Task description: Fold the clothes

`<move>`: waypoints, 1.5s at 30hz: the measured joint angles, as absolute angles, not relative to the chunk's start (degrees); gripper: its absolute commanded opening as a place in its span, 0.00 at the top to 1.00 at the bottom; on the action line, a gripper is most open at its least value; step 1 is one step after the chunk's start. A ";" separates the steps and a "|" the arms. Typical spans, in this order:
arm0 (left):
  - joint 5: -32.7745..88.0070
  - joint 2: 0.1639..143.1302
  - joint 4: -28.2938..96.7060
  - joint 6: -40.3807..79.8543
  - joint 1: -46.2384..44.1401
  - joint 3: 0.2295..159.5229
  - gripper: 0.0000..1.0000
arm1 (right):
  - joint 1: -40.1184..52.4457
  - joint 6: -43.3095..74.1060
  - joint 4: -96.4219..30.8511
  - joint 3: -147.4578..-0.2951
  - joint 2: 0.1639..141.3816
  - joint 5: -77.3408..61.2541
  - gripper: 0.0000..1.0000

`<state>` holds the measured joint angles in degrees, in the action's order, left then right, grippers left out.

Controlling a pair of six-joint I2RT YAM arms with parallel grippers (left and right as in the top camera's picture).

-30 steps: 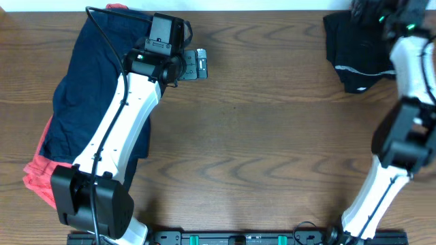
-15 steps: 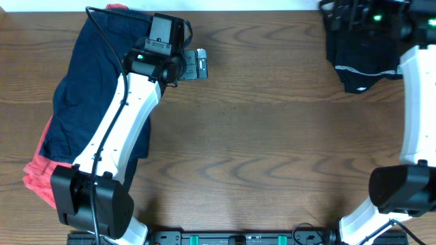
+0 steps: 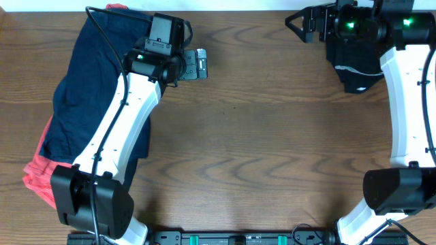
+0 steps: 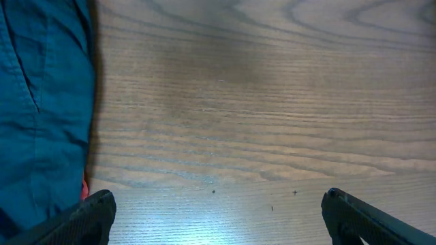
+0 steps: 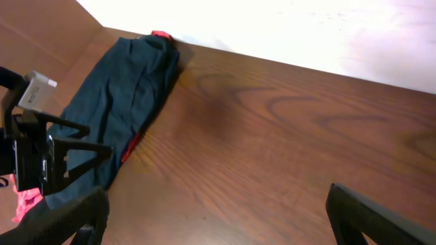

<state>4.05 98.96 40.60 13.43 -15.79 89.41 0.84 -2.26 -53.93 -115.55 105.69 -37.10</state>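
A pile of navy clothes (image 3: 88, 82) with a red garment (image 3: 37, 178) under it lies at the table's left; it also shows in the left wrist view (image 4: 41, 102) and the right wrist view (image 5: 129, 88). A folded black garment (image 3: 357, 58) lies at the far right. My left gripper (image 3: 197, 64) is open and empty over bare wood just right of the navy pile (image 4: 214, 218). My right gripper (image 3: 303, 19) is open and empty at the far edge, just left of the black garment (image 5: 214, 218).
The wooden table (image 3: 259, 143) spans the view. A pale wall or floor (image 5: 306, 27) lies beyond its far edge. The arm bases stand at the front edge.
My right arm has swung left and up from above the black garment, so its gripper now points out over the far edge. The left arm has not moved.
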 measured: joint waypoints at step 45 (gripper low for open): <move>4.03 98.96 40.53 13.43 -15.79 89.41 0.02 | 7.49 -6.50 2.26 -11.40 31.07 -12.56 0.01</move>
